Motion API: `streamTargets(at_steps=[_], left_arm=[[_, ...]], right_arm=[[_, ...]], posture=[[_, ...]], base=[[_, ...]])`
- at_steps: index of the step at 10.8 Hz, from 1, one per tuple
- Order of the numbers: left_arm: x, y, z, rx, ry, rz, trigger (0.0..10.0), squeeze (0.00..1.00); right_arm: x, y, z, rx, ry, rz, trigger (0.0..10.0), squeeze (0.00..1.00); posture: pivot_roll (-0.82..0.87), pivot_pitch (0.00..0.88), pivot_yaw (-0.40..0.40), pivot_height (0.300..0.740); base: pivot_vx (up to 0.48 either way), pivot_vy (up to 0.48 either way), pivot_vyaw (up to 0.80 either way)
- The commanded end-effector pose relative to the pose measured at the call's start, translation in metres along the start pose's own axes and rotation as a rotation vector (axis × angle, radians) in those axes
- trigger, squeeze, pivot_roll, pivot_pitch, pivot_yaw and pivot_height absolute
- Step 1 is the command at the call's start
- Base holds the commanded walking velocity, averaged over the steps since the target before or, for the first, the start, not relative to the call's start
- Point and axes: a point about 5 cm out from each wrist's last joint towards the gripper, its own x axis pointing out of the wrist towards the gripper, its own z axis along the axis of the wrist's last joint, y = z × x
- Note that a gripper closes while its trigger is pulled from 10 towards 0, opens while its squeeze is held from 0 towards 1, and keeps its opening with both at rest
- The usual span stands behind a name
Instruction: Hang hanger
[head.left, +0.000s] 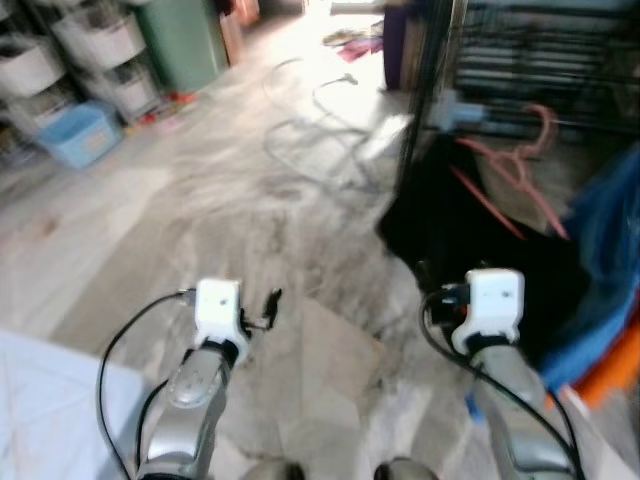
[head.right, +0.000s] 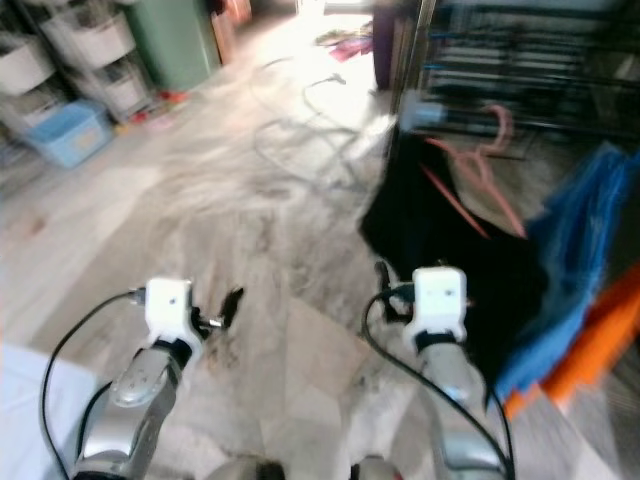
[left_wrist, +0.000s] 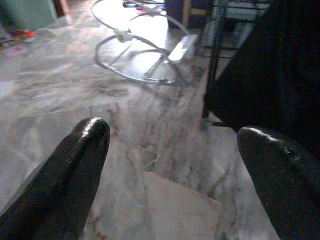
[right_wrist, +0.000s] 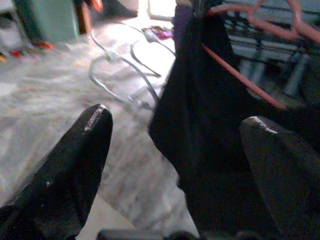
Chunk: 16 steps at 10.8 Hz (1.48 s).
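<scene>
Both pairs of black fingers stand wide apart with nothing between them. In the left wrist view, the left gripper (left_wrist: 172, 145) frames bare marble floor (left_wrist: 125, 100), a round grey metal frame lying on it, and the dark edge of a black garment (left_wrist: 270, 75) off to one side. In the right wrist view, the right gripper (right_wrist: 175, 145) looks straight at that black garment, with the pink hanger (right_wrist: 250, 75) running across its upper part and its hook up near the bars of a metal rack (right_wrist: 270, 55).

From the head views, both arms are held forward at about waist height over the floor. The right gripper is near the lower edge of the black garment, which hangs in front of the dark wire rack (head.left: 540, 60). The pink hanger (head.left: 520, 165) sits against the cloth, with its hook near a rack bar; blur makes it impossible to say whether the hook is actually over the bar or only leaning there. To the robot's right of the garment hangs blue fabric (head.left: 610, 230), with something orange (head.left: 610, 370) below it. Far off to the left stand white storage drawers (head.left: 90, 50), a pale blue bin (head.left: 80, 130) and a green bin (head.left: 185, 40).

The task appears done or nearly done: no gripper has the hanger, and it seems to hang on the rack already. What remains is to draw the grippers away.
</scene>
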Motion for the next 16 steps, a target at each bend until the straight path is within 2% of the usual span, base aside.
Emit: streamTargets(at_steps=[1, 4, 7, 14, 16], left_arm=[[-0.003, 0.001, -0.003, -0.004, 0.008, -0.006, 10.0, 0.00], [-0.002, -0.006, -0.003, -0.037, -0.004, -0.041, 10.0, 0.00], [0.000, -0.015, 0.000, -0.055, -0.028, -0.085, 10.0, 0.00], [0.004, -0.021, -0.003, -0.060, -0.024, -0.112, 10.0, 0.00], [0.003, -0.022, -0.008, -0.049, 0.003, -0.109, 10.0, 0.00]], right_arm=[[0.000, 0.003, 0.000, 0.006, 0.005, 0.003, 10.0, 0.00], [-0.001, 0.003, 0.003, -0.012, -0.009, 0.003, 10.0, 0.00], [-0.002, 0.003, 0.005, -0.043, -0.021, 0.013, 10.0, 0.00], [-0.002, 0.000, 0.005, -0.070, -0.018, 0.016, 10.0, 0.00], [-0.001, 0.001, 0.006, -0.069, -0.017, 0.022, 10.0, 0.00]], posture=[[-0.17, 0.181, 0.076, 0.740], [-0.17, 0.184, 0.071, 0.740], [-0.18, 0.185, 0.064, 0.740], [-0.19, 0.171, 0.044, 0.740], [-0.19, 0.176, 0.044, 0.740]], base=[[0.000, 0.000, 0.00], [0.000, 0.000, -0.70], [0.190, 0.000, 0.00], [0.335, 0.000, 0.00], [0.000, 0.000, -0.80]])
